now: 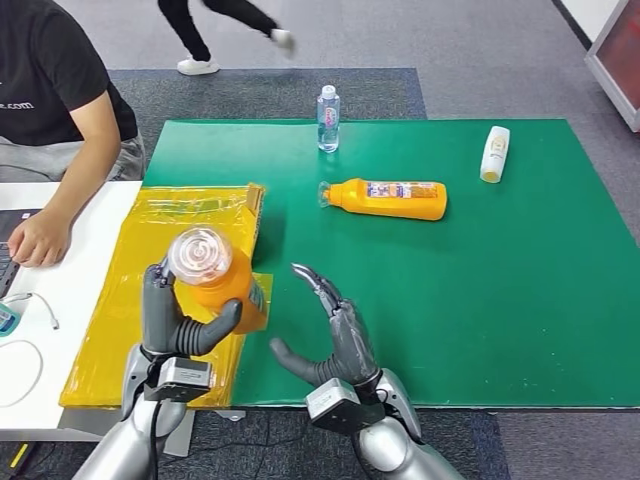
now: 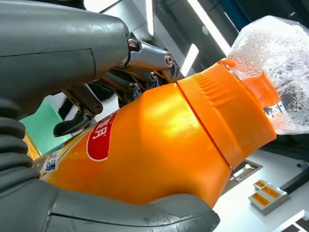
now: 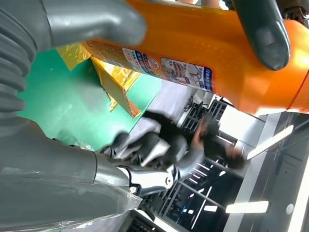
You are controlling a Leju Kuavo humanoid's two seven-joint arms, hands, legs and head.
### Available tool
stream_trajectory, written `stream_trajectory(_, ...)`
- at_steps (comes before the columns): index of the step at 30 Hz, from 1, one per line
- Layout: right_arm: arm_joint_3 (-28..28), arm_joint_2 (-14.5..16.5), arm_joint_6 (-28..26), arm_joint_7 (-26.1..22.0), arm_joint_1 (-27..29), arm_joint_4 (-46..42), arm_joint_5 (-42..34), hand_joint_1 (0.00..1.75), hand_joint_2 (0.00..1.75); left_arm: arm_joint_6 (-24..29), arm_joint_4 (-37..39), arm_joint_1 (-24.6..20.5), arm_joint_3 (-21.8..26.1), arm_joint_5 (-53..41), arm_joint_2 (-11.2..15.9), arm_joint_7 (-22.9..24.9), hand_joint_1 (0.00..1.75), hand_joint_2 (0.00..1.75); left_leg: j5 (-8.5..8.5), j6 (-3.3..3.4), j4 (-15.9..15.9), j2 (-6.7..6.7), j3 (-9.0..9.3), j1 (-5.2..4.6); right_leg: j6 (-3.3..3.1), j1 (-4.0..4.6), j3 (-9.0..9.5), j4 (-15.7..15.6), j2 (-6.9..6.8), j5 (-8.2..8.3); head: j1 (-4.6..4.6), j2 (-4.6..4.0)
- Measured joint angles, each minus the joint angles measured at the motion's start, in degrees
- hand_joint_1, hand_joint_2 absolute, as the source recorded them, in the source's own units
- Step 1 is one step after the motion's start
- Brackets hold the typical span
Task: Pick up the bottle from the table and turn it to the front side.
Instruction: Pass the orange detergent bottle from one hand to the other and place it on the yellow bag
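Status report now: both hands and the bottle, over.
Left hand holds orange bottle, lifted, clear cap toward camera. Right hand open beside it. Nothing between them.

1. A green table [image 1: 483,300] stands on grey carpet [image 1: 317,35].
2. An orange bottle [image 1: 389,198] lies on its side near the middle.
3. A small clear water bottle [image 1: 327,118] stands upright at the far edge.
4. A white bottle [image 1: 494,153] lies towards the far right.
5. Yellow plastic packaging [image 1: 143,270] covers the table's left end, beside a white surface [image 1: 75,260].

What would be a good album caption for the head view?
Left hand lifts an orange bottle, right hand open beside it.
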Motion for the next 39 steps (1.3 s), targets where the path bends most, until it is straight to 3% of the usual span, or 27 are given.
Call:
stream_trajectory(13,-1.03,0.54,-0.98,-0.07,1.04,0.00,-0.61,0.00,1.75,1.14,0.00,-0.03,0.09,-4.65,1.55,1.22,1.75,1.75,0.00,-0.01,0.00,0.00,0.00,0.00,0.00,0.01,-0.01,0.00,0.00,0.00,-0.01,0.00)
stream_trajectory(17,-1.35,0.68,-1.16,-0.17,1.38,0.00,-0.78,0.00,0.00,1.38,0.00,-0.05,0.40,-5.44,2.05,1.64,1.75,1.75,0.00,0.00,0.00,0.00,0.00,0.00,0.00,0.00,-0.01,0.00,0.01,0.00,-0.01,0.00)
stream_trajectory(39,-4.93,1.03,-1.93,-0.80,3.25,0.05,-1.29,0.00,0.00,0.16,2.43,-0.25,3.42,-12.44,6.18,4.84,1.75,1.75,0.01,-0.01,0.00,0.01,0.00,0.00,-0.01,0.01,-0.03,0.00,0.01,-0.01,-0.01,0.00)
